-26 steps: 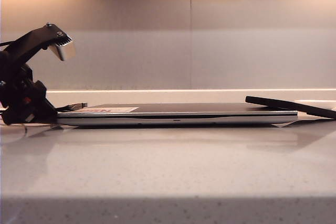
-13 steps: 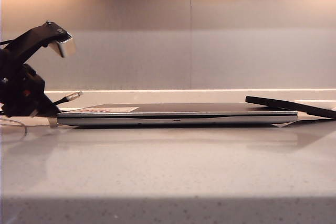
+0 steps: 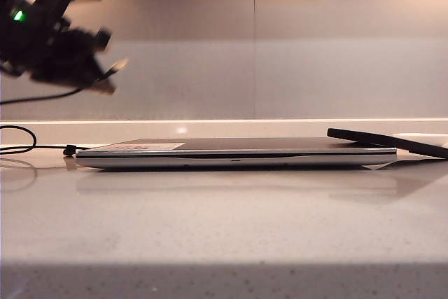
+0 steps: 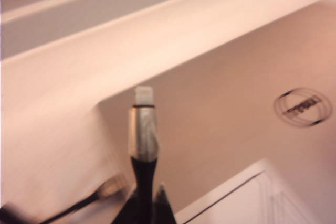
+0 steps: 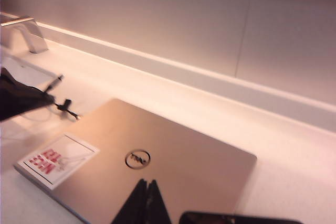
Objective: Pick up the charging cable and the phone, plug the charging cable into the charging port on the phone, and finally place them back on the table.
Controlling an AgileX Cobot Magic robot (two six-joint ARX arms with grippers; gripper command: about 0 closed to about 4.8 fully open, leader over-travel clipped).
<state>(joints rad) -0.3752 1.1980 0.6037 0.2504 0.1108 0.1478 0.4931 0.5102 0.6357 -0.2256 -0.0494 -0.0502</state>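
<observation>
Left gripper [image 3: 105, 78] is up in the air above and beyond the left end of the laptop [image 3: 238, 152], blurred in the exterior view. Its fingers are clamped on the charging cable [image 4: 143, 150] just behind the plug; the silvery plug tip sticks out past the fingertips, angled toward the laptop side. Left wrist view confirms it: plug collar and white tip stand clear of the closed fingers, over the laptop lid with its round logo.

The rest of the cord hangs from the left gripper, loops on the surface [image 3: 224, 229] to the left of the laptop, and its small black bead [image 3: 70, 150] lies just beside the laptop's left end.

Laptop is closed and flat on the surface, with a white-and-red sticker [image 5: 56, 160] near its left corner.

The phone [image 3: 388, 141] lies at the laptop's right end, tilted, one end resting on the lid, the other reaching past the laptop edge.

Right gripper [image 5: 147, 203] shows only in its wrist view: fingers pressed together, holding nothing, poised above the laptop lid, with the phone's edge [image 5: 239, 217] close by.
</observation>
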